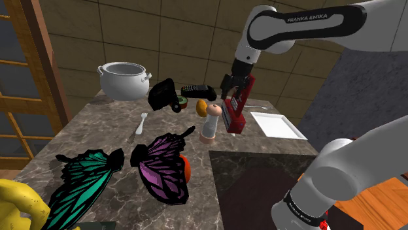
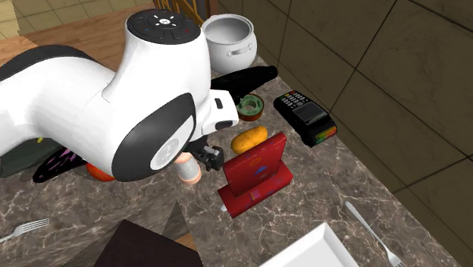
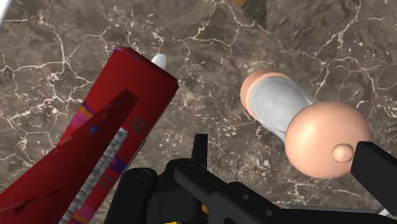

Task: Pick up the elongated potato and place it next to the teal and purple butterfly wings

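The elongated orange-brown potato (image 1: 203,106) (image 2: 249,139) lies on the marble counter (image 1: 98,131) between a red stand (image 1: 237,108) (image 2: 256,173) (image 3: 95,146) and a small green-rimmed item (image 2: 249,107). The butterfly wings lie flat toward the shoulder view's lower left, one teal (image 1: 82,183) and one purple (image 1: 163,166). My gripper (image 1: 228,97) (image 3: 254,181) hangs open above the counter, just right of the potato in the shoulder view, over the red stand and a peach and white shaker (image 1: 210,123) (image 3: 299,121). Nothing is between its fingers.
A white pot (image 1: 123,80) (image 2: 230,36), a black object (image 1: 163,96) and a card reader (image 1: 197,89) (image 2: 305,112) stand at the back. A white plate (image 1: 278,124), forks (image 1: 141,122) (image 2: 369,220) and an orange ball (image 1: 187,168) beside the purple wing also lie on the counter.
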You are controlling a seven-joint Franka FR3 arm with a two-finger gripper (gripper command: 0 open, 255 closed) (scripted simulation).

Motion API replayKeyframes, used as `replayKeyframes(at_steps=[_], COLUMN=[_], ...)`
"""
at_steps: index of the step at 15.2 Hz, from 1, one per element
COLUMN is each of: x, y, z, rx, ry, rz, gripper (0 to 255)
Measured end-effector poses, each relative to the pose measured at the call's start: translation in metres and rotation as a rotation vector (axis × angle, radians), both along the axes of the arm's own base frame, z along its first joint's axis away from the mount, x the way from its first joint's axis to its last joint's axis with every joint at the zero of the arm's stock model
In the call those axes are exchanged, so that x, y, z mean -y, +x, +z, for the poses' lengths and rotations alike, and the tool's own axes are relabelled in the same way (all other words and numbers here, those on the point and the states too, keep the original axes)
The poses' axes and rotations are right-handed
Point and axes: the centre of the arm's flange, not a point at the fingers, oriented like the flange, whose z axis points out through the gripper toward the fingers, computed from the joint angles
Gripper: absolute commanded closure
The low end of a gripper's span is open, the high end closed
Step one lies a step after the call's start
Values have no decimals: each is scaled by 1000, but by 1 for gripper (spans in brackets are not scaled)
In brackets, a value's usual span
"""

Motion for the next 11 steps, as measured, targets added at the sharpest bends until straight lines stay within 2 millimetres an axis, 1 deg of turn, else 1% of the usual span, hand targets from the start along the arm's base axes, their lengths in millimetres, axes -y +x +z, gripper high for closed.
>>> replayKeyframes(at_steps=[3,6,7,11], x=[7,17,21,38], y=[35,64,74,115], z=[-19,-37,-45,-67], rx=[5,9,10,15], ry=[-8,-17,-20,-30], rz=[-45,-90,-105,-166], gripper=[0,0,0,0])
